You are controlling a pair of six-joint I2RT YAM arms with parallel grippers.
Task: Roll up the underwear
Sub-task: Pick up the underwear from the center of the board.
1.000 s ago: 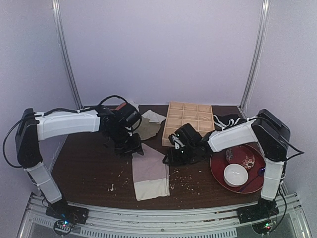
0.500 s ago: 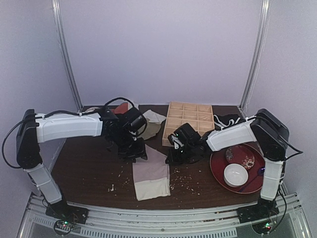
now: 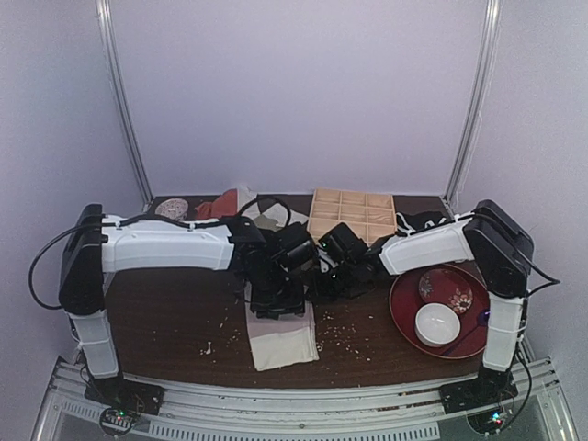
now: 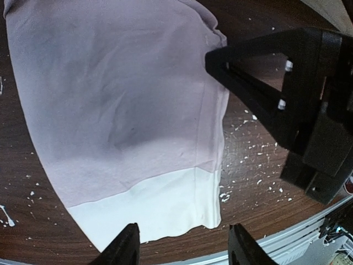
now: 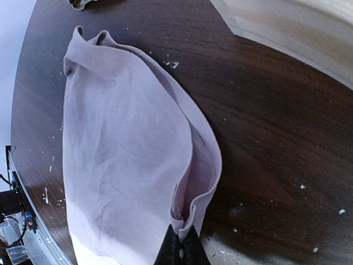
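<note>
- White waistband (image 3: 283,347) forms the near end of the underwear (image 4: 121,105), which lies flat on the dark wooden table (image 3: 165,312) in front of the two arms, with its mauve-pink part reaching away toward the back.
- Pale crumbs (image 3: 344,329) are scattered on the wood around the garment.
- Over the garment hangs the left gripper (image 4: 183,231). Its jaws stand wide apart with nothing between them, and its fingertips sit above the waistband's near edge.
- Just beside it, at the garment's right edge, the right gripper (image 5: 178,243) is closed tight. It pinches a raised fold of the mauve fabric, and that side is lifted off the table.
- To the right sits a red tray (image 3: 404,322). It holds a white bowl (image 3: 437,323) and, behind that, a slightly larger patterned dish (image 3: 447,292).
- Farther back stands a pale wooden box (image 3: 354,213) divided into square compartments.
- An orange-red cloth (image 3: 219,202) lies at the far left of the table, by the back wall.
</note>
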